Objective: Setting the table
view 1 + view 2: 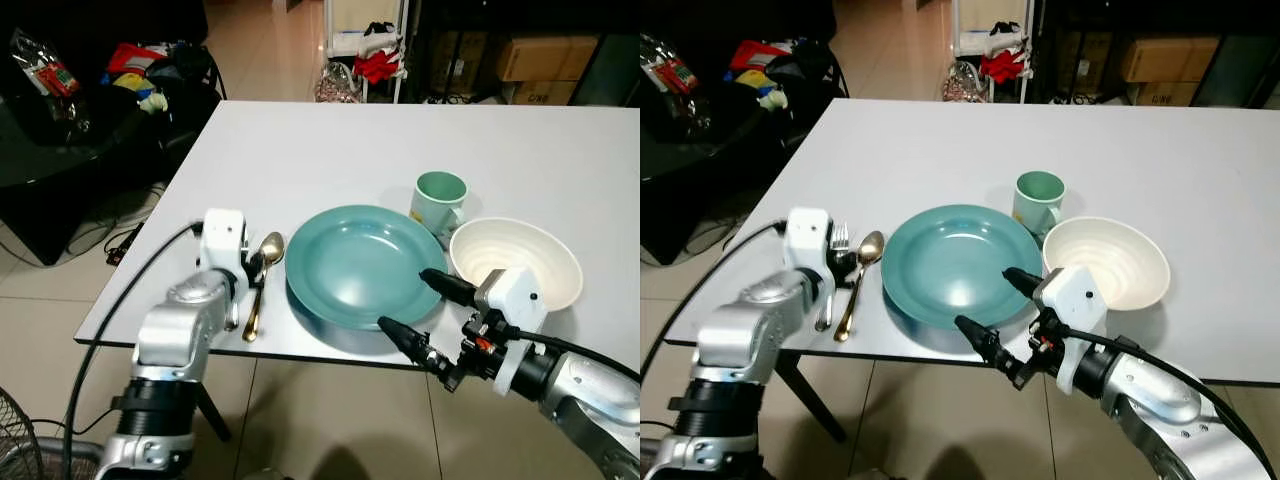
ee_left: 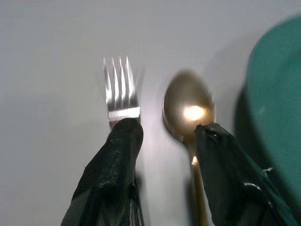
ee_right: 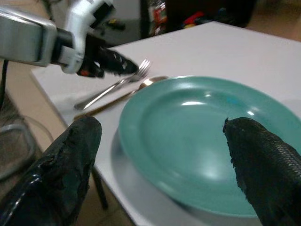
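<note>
A teal plate (image 1: 360,262) sits near the front edge of the white table (image 1: 400,140). A green mug (image 1: 438,200) and a cream bowl (image 1: 520,250) stand at its right. Left of the plate lie a gold spoon (image 1: 268,248) and a silver fork (image 1: 838,240), side by side. My left gripper (image 1: 845,262) hovers low over their necks, open, one finger above the fork (image 2: 120,89) and the other above the spoon (image 2: 188,106), holding nothing. My right gripper (image 1: 404,298) is open at the plate's near right rim, its fingers spread wide over the plate (image 3: 202,141).
The table's front edge (image 1: 250,345) runs just beneath both wrists. A black couch (image 1: 80,140) with clutter stands to the left, with cables on the tiled floor. A fan (image 1: 15,440) is at lower left. Boxes (image 1: 540,55) and a rack stand behind the table.
</note>
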You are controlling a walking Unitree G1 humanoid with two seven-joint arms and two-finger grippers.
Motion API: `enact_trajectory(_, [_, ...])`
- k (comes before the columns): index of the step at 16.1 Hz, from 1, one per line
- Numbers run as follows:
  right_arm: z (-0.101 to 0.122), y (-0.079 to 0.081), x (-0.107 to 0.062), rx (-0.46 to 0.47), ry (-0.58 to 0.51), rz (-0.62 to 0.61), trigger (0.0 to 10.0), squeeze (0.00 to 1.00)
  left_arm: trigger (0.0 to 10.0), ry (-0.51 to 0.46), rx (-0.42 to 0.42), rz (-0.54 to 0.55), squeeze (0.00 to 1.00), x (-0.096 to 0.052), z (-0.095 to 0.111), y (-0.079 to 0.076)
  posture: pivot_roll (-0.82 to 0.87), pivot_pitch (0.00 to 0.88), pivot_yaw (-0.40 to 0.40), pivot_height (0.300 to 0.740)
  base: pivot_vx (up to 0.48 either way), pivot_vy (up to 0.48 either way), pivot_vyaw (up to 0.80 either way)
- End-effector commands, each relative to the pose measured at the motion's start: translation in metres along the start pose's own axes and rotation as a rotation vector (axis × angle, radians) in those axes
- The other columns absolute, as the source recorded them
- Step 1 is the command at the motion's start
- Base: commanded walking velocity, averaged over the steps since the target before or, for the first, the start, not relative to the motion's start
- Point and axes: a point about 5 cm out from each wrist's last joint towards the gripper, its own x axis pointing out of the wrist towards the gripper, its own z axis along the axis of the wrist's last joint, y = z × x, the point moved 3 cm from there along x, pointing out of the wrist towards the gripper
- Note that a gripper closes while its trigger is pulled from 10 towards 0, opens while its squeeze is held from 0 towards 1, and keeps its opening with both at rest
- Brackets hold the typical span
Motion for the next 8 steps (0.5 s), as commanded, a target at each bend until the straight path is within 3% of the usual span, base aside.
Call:
enact_trajectory(1, [0.004,-0.003,0.000,0.012,-0.035,-0.024,10.0,0.00,10.0,-0.176,0.037,-0.053,0.00,-0.010,0.036,-0.003,-0.11,0.000,0.096,0.740,0.000,0.000,0.00])
enact_trajectory(3, [0.001,-0.011,0.008,0.023,-0.049,-0.165,10.0,0.00,10.0,-0.357,0.110,-0.056,0.00,-0.038,0.053,0.004,-0.10,0.000,0.100,0.740,0.000,0.000,0.00])
enact_trajectory(4, [-0.001,-0.014,0.011,0.048,-0.057,-0.217,10.0,0.00,10.0,-0.394,0.144,-0.050,0.00,-0.050,0.051,0.006,-0.09,0.000,0.099,0.740,0.000,0.000,0.00])
enact_trajectory(6, [-0.003,-0.020,0.014,0.100,-0.089,-0.327,10.0,0.00,10.0,-0.436,0.171,-0.035,0.00,-0.069,0.045,0.008,-0.08,0.000,0.088,0.740,0.000,0.000,0.00])
enact_trajectory(8, [-0.002,-0.024,0.016,0.099,-0.108,-0.401,10.0,0.00,10.0,-0.426,0.157,0.006,0.00,-0.082,0.032,0.013,-0.06,0.000,0.077,0.740,0.000,-0.373,0.00])
